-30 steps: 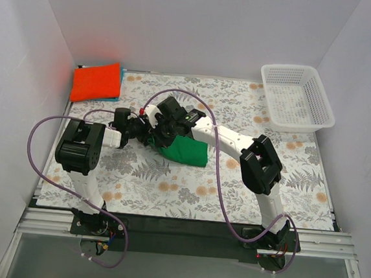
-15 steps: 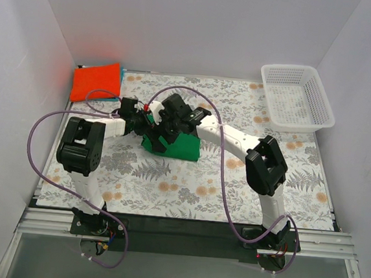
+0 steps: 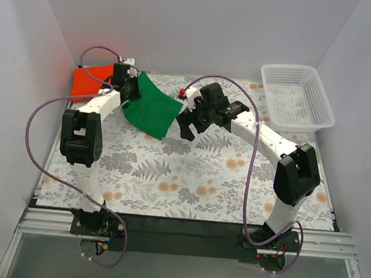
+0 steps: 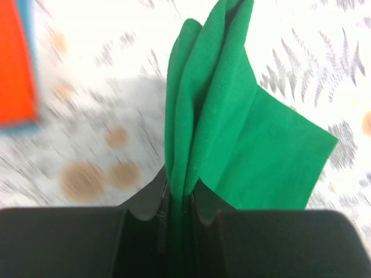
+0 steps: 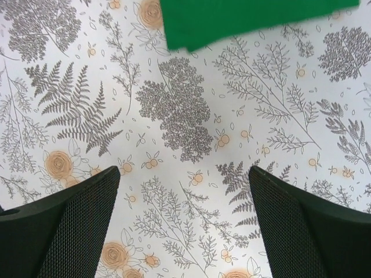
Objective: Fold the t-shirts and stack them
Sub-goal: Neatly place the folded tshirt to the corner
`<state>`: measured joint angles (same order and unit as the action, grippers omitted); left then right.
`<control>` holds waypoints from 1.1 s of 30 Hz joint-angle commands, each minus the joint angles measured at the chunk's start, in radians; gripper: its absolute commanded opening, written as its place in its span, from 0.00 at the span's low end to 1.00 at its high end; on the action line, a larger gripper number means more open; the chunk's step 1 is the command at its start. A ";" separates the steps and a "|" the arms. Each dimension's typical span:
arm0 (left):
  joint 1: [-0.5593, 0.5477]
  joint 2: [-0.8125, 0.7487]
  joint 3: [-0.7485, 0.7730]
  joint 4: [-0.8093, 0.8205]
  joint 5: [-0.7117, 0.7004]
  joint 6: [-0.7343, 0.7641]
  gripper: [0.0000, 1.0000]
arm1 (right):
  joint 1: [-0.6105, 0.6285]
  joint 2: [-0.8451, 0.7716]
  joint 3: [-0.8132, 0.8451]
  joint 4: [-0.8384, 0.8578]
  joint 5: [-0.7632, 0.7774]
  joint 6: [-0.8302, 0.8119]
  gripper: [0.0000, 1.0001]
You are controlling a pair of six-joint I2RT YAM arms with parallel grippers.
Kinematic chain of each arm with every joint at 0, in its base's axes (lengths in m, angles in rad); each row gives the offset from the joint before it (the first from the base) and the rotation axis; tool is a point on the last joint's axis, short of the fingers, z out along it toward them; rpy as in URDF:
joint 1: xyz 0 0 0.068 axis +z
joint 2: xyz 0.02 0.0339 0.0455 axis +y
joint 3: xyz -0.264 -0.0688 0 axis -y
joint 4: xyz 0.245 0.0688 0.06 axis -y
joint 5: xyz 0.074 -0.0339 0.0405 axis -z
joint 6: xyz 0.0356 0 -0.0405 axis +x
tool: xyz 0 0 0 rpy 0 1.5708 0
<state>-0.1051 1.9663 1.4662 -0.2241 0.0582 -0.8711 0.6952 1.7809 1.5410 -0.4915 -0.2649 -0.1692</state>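
- The left gripper (image 3: 126, 85) is closed tight on a gathered edge of the bright green soft cloth t-shirt (image 3: 151, 107). It is near the far left corner of the worktop (image 3: 188, 185).
- In the left wrist view, several layers of finely ribbed green knit are bunched between the black fingers of the left gripper (image 4: 181, 194). From there the cloth (image 4: 255, 150) spreads into a flat panel with a squared corner.
- The green t-shirt slopes from the gripper towards the middle of the worktop; I cannot tell whether its lower edge touches the surface.
- The orange-red t-shirt (image 3: 88, 80), folded into a flat rectangle, lies in the far left corner just beside the left gripper. It lies on a blue cloth, which shows as a thin strip (image 4: 30, 69) along its edge.
- The right gripper (image 3: 185, 127) is just right of the green cloth, with its fingers spread wide and nothing between them. Its pads (image 5: 64, 231) are textured with a fine black mesh.
- The worktop is covered in a white print of grey ferns and orange flowers.
- A white plastic mesh basket (image 3: 302, 125), rectangular, stands at the far right corner.
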 commanded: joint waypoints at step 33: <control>0.197 0.149 0.632 -0.018 -0.012 0.419 0.00 | -0.031 -0.017 -0.042 0.011 -0.019 -0.006 0.98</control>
<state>0.0902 2.1845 2.0415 -0.2760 0.0193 -0.4816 0.6678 1.7809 1.4937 -0.4992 -0.2722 -0.1825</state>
